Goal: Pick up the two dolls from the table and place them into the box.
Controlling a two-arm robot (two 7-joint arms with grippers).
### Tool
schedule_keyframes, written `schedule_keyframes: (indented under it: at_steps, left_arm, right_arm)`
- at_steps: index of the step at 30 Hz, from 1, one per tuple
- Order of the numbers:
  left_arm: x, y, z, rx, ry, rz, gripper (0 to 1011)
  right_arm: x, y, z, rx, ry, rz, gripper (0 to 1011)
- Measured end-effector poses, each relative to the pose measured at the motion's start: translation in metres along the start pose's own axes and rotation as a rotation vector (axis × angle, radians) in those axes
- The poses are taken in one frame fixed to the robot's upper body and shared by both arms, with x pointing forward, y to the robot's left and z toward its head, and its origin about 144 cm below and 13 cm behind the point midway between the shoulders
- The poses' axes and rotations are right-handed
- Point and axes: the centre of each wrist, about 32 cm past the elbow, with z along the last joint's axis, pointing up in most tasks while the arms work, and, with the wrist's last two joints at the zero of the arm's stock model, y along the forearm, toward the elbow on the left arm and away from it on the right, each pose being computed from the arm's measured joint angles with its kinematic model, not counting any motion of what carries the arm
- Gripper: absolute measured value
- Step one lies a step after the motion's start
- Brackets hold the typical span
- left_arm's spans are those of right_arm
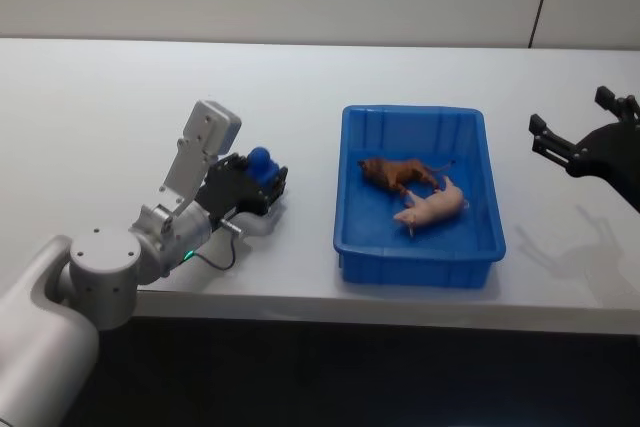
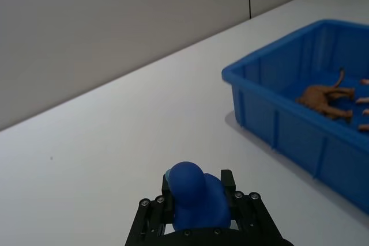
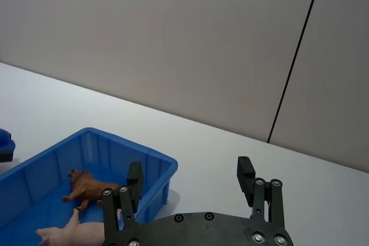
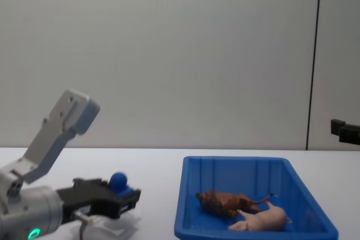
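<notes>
Two dolls (image 1: 420,192) in box (image 1: 418,257)

You have bare table (image 1: 100,117) all around the left gripper (image 1: 262,183), which is clamped on the blue duck (image 1: 261,160), and an open strip between it and the box (image 1: 415,257). The box's near wall stands in the way. Inside, the brown animal (image 1: 398,174) and the pig (image 1: 433,207) fill the middle; the far end is free.
</notes>
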Motion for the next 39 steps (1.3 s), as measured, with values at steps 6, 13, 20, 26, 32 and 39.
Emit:
schedule_keyframes:
  at_steps: [6,13,20,26,32,39]
  left_arm:
    - [-0.006,-0.007,0.022,-0.071,-0.022,-0.020,447]
    - [-0.019,-0.017,0.043,-0.144,-0.031,-0.069,400]
    - [-0.038,-0.029,0.059,-0.209,-0.020,-0.131,360]
    - [-0.056,-0.036,0.068,-0.254,-0.007,-0.174,532]
    - [-0.066,-0.038,0.073,-0.287,0.002,-0.198,735]
    - [-0.074,-0.035,0.075,-0.317,0.009,-0.211,942]
  right_arm:
    - [0.000,0.000,0.000,0.000,0.000,0.000,1001]
    - [0.000,0.000,0.000,0.000,0.000,0.000,1000]
    - [0.000,0.000,0.000,0.000,0.000,0.000,1001]
    - [0.000,0.000,0.000,0.000,0.000,0.000,1001]
    - [0.000,0.000,0.000,0.000,0.000,0.000,1001]
    - [0.000,0.000,0.000,0.000,0.000,0.000,1001]
